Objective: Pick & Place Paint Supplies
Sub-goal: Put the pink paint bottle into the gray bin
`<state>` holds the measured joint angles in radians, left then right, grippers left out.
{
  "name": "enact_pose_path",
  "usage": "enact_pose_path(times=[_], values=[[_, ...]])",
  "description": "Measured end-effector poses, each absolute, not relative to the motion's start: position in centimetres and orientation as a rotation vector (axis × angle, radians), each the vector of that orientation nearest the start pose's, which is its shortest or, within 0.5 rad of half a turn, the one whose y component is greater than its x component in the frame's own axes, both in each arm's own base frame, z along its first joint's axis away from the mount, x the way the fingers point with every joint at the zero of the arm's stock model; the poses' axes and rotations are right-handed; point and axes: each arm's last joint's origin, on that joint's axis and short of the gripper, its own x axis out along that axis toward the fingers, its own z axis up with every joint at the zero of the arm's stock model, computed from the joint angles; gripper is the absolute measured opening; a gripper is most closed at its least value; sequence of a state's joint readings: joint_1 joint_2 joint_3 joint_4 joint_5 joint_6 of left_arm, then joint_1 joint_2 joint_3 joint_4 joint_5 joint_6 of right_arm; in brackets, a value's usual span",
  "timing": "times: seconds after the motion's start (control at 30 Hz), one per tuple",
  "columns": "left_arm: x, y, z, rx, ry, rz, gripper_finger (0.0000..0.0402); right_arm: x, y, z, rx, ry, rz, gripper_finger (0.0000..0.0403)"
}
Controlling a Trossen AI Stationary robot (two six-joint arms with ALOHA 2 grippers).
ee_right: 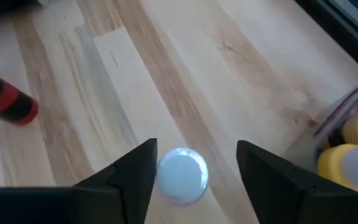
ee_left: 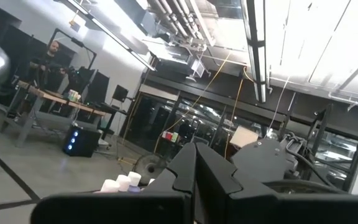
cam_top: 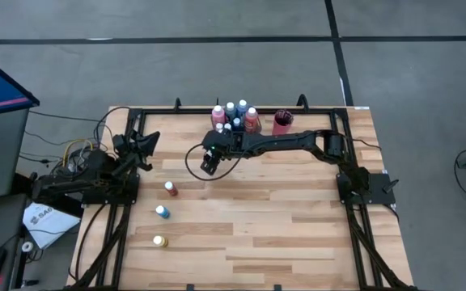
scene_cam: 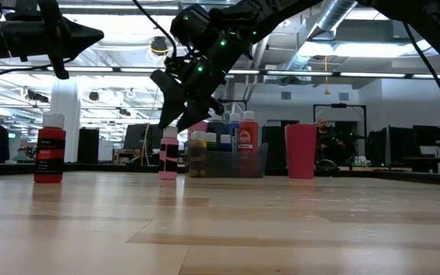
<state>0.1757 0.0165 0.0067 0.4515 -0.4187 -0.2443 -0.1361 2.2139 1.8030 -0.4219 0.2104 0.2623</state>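
Note:
A pink paint bottle (scene_cam: pixel 169 156) with a pale cap (ee_right: pixel 182 176) stands upright on the table, just in front of the tray of bottles (scene_cam: pixel 228 156). My right gripper (ee_right: pixel 197 163) is open and hovers right above it, pointing down. Its fingers stand on either side of the cap, which is nearer to one finger. In the high view the right gripper (cam_top: pixel 209 166) hides this bottle. A red bottle (cam_top: pixel 171 189), a blue bottle (cam_top: pixel 162 212) and a yellow bottle (cam_top: pixel 161 241) stand apart toward the table's left. My left gripper (cam_top: pixel 146 144) waits shut at the left edge, raised.
The tray at the far edge holds several bottles (cam_top: pixel 233 117), with the red cup (cam_top: pixel 282 122) beside it on the right. The red bottle (ee_right: pixel 5 99) also shows in the right wrist view. Bare wooden table (cam_top: pixel 281 218) lies across the middle, right and near side.

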Motion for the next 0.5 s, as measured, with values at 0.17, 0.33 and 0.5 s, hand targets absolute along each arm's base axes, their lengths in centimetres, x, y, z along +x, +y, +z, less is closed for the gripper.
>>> enact_pose_path(times=[0.17,0.33,0.5], values=[[8.34,2.68,20.57,-0.288,-0.515,0.528,0.0002,48.43,-7.42,19.94,0.213,0.81,-0.438,0.0173],[8.34,2.68,20.58,-0.288,-0.516,0.528,0.0002,48.5,-7.31,19.98,0.214,0.804,-0.433,0.0134],[8.34,2.68,20.57,-0.288,-0.515,0.528,0.0002,48.54,-7.33,20.02,0.207,0.8,-0.429,0.0101]])
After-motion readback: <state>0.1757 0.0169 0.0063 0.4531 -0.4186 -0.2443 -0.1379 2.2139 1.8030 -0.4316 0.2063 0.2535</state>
